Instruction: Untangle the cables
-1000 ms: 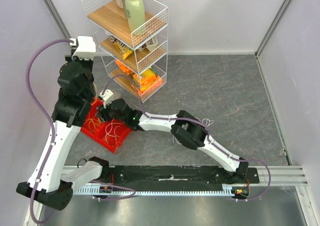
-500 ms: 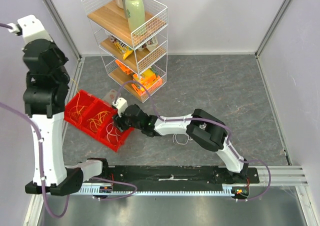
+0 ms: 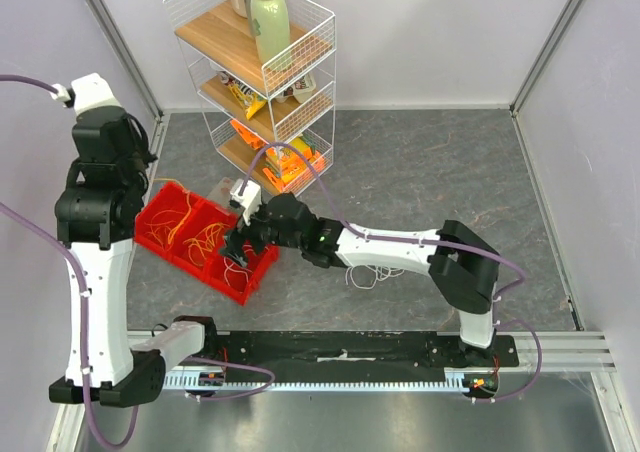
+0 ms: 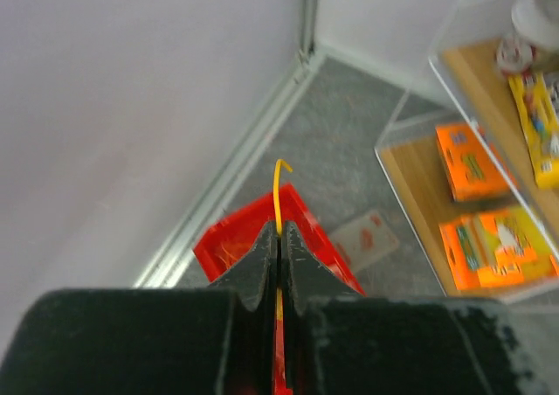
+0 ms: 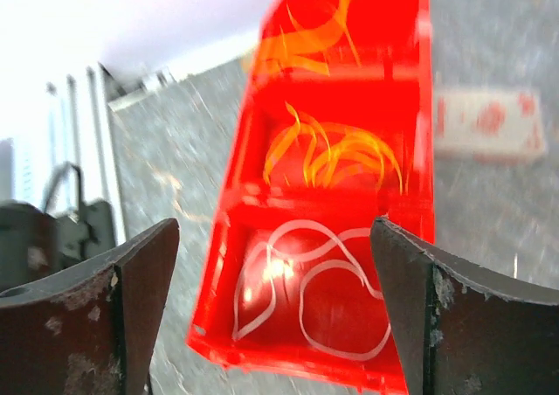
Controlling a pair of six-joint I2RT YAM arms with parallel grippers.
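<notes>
A red tray [image 3: 262,272] with three compartments holds the cables: orange ones [image 5: 336,155] in the middle and far compartments, white ones [image 5: 314,290] in the near one. My right gripper [image 3: 240,247] hangs open and empty just above the white compartment, its jaws wide apart in the right wrist view [image 5: 275,229]. My left gripper [image 4: 279,229] is shut on a thin yellow-orange cable [image 4: 278,194], held high above the tray's far end [image 4: 231,238]. A few loose white cables [image 3: 365,275] lie on the table beside the right arm.
A white wire shelf rack [image 3: 265,82] with bottles and orange snack packs stands at the back left. A small white card [image 3: 222,187] lies between rack and tray. Walls close in on the left, back and right.
My left arm lifted up and left off the tray with the cable, then came slightly lower. My right arm drew back to the right and rose, its gripper now over the near compartment.
</notes>
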